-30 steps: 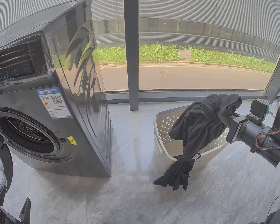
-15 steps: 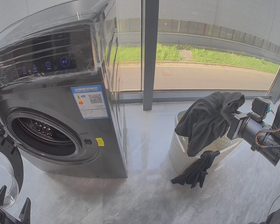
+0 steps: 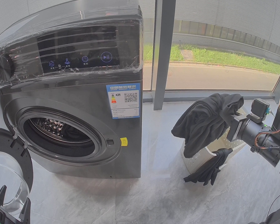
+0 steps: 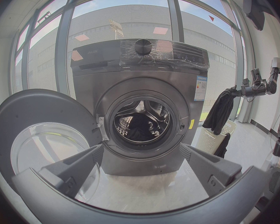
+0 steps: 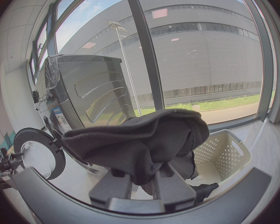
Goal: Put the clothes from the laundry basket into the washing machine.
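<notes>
Washing machine [image 3: 84,94]: door [image 3: 9,159] swung open.
Laundry basket [image 3: 205,154]: set on floor, right of machine, well apart.
Dark garment [image 3: 205,122]: held aloft above basket, right of machine, pinched between closed fingers of right gripper [image 5: 143,184].
Second dark garment [image 3: 210,170]: draped over basket rim.
Left gripper [image 4: 141,171]: positioned before machine opening, fingers spread wide, nothing held.
</notes>
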### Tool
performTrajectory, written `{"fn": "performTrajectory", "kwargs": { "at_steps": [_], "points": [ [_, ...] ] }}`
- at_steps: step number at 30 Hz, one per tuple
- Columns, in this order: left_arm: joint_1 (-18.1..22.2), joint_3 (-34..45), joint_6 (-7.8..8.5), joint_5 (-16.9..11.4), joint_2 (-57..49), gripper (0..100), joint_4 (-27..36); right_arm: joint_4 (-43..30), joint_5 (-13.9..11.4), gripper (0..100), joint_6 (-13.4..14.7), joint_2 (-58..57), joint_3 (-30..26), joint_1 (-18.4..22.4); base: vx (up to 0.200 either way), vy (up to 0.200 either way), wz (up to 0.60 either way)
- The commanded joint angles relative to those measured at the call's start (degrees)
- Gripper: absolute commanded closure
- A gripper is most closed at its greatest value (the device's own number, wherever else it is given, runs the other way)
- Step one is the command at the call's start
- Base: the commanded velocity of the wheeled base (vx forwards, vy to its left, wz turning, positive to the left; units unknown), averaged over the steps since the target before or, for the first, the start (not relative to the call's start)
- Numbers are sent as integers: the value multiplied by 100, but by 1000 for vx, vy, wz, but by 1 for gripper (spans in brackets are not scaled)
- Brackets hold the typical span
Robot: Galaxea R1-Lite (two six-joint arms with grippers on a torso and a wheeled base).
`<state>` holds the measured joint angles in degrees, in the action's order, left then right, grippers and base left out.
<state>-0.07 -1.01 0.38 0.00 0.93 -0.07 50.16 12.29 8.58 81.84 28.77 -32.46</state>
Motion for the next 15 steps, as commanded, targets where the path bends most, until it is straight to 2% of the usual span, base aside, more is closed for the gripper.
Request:
{"fn": "performTrajectory", "kwargs": {
  "at_steps": [1,7,13,15],
  "points": [
    [-1,92,-3,0,-93,0,-1,2,2,100,3,8,-3,-6,-200,0,0],
    [-1,92,6,0,-93,0,-1,2,-16,100,3,17,-3,-6,-200,0,0],
    [-1,92,-3,0,-93,0,-1,2,-25,100,21,43,-12,-14,0,0,0],
    [-10,84,-11,-35,-93,0,7,2,-25,100,21,43,-12,-14,0,200,0]
  ]
}}
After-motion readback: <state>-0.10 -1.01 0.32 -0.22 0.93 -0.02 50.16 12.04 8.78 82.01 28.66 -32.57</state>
